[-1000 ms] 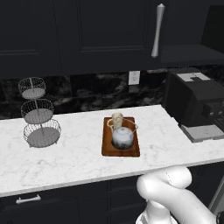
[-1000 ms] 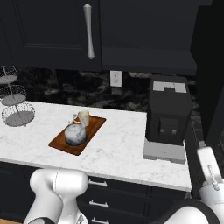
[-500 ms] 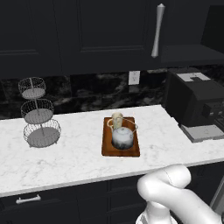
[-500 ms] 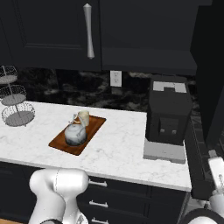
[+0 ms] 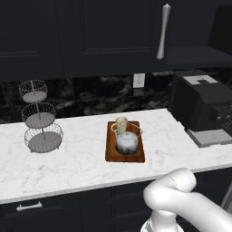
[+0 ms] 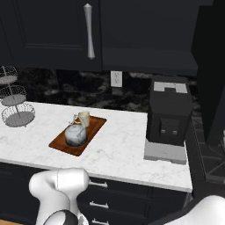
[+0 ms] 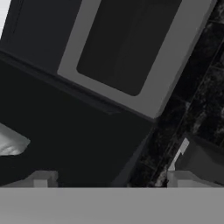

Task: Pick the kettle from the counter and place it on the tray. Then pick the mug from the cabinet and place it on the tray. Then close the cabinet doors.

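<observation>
The silvery kettle (image 5: pixel 127 141) (image 6: pixel 75 135) sits on the reddish-brown tray (image 5: pixel 138 156) (image 6: pixel 57 143) on the white marble counter (image 5: pixel 77 163) (image 6: pixel 123 149). The cream mug (image 5: pixel 121 123) (image 6: pixel 83 117) stands upright on the tray's far end, touching or nearly touching the kettle. Above, one black cabinet door (image 5: pixel 113 36) (image 6: pixel 48 30) with a long silver handle (image 5: pixel 163 31) (image 6: pixel 89 30) is shut. To its right the cabinet's dark shelf (image 5: pixel 199 56) shows. My gripper (image 7: pixel 111 180) is open with nothing between its fingertips (image 7: pixel 41 178), tilted over a grey-framed dark panel.
A black coffee machine (image 5: pixel 201 104) (image 6: pixel 169 116) stands at the counter's right end. A three-tier wire basket stand (image 5: pixel 40 118) (image 6: pixel 14 103) is at the left. A tall dark panel (image 6: pixel 211 74) rises at the far right. Black drawers (image 5: pixel 31 213) run below the counter.
In the right base view the hand has slid to the right, almost off the edge. The kettle, mug and tray have not moved.
</observation>
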